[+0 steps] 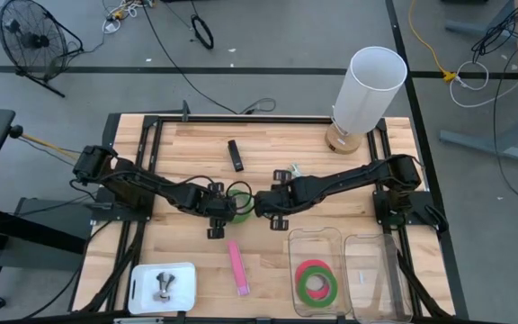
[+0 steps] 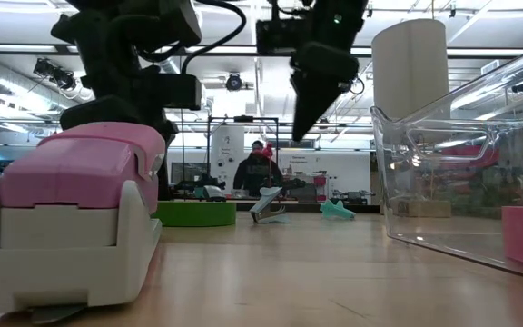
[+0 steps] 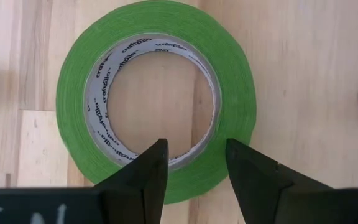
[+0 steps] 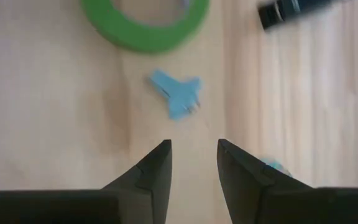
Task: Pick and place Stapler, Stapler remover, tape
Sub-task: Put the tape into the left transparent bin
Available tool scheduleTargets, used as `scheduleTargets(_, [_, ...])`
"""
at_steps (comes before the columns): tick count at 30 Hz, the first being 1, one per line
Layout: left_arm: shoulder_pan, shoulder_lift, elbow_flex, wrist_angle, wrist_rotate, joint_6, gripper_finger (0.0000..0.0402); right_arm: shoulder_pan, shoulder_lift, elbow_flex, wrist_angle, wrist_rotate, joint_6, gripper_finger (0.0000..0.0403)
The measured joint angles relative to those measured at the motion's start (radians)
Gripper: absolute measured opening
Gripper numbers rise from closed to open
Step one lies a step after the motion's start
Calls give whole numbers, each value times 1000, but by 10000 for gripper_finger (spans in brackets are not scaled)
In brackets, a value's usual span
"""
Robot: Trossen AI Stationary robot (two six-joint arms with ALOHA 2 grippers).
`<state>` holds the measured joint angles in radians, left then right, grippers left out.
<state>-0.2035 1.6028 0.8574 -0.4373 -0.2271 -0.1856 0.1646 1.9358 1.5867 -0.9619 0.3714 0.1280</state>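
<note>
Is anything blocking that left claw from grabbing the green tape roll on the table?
Nothing visible does. The left gripper hangs right above the green tape roll with its fingers apart, straddling the ring's near wall. Only bare wood shows through the roll's open centre, and the right gripper sits off to the side.

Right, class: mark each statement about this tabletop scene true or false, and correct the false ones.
1. A green ring-shaped tape roll lies flat on the wooden table. True.
2. The clear plastic bin is empty. False: it holds a red-pink tape ring and a green tape ring.
3. The left gripper has its fingers astride the green roll's wall, open. True.
4. The right gripper grips the blue staple remover. False: the remover lies on the table ahead of its open fingers.
</note>
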Motion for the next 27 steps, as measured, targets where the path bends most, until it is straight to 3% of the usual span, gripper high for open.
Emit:
scheduleTargets(5, [0,0,0,4,3,1,167,0,-1,1,-99,77,71,127])
scheduleTargets(13, [-2,2,18,15,76,32,167,6,-63,-49,-102,83,122,127])
scheduleTargets(17, [-10,-3,42,15,114,52,167,0,-148,-180,10,76,149,127])
scheduleTargets(22, [-13,-4,43,-47,66,66,167,-3,-261,-350,229,-19,156,127])
scheduleTargets(27, [-1,18,44,-48,97,42,167,10,-329,-427,325,-49,178,127])
